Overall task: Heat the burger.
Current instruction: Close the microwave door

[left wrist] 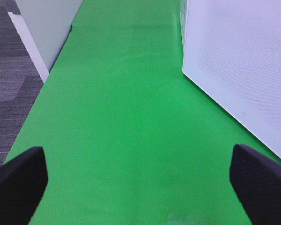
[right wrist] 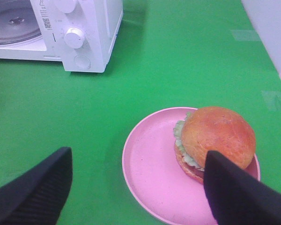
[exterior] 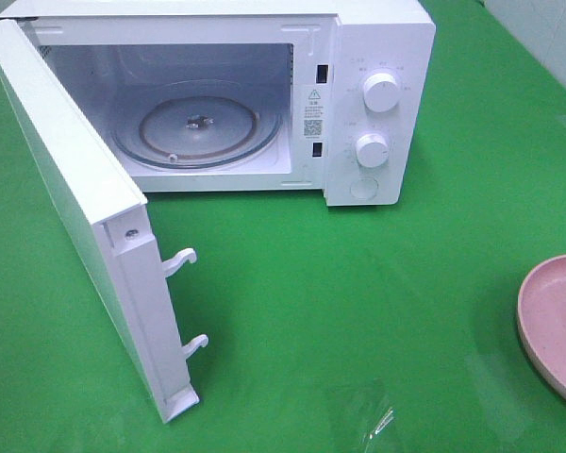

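One microwave (exterior: pixel 264 94) stands at the far edge of the green desk (exterior: pixel 358 311), its door (exterior: pixel 85 226) swung fully open toward the left side, two latch hooks (exterior: pixel 184 260) projecting from the door's free edge. Inside, the glass turntable (exterior: pixel 198 127) is bare. Two round dials (exterior: pixel 380 92) sit one above the other on the control panel at the microwave's right, with a round button (exterior: pixel 363 187) below them. At the right edge of the desk, well apart from the microwave, lies a pink plate (right wrist: pixel 154 173), only partly in the high view. The burger (right wrist: pixel 215 138) rests on that plate, off-centre toward its rim on the side away from the microwave, bun dome up, lettuce showing beneath. The right gripper (right wrist: pixel 136 187) hangs above the near rim of the plate with its jaws spread wide and nothing between them; one dark finger (right wrist: pixel 239 192) overlaps the burger's near side in the wrist view, and contact cannot be confirmed. The left gripper (left wrist: pixel 140 180) hangs over bare desk beside the outer face of the open door, its jaws fully apart and holding nothing.
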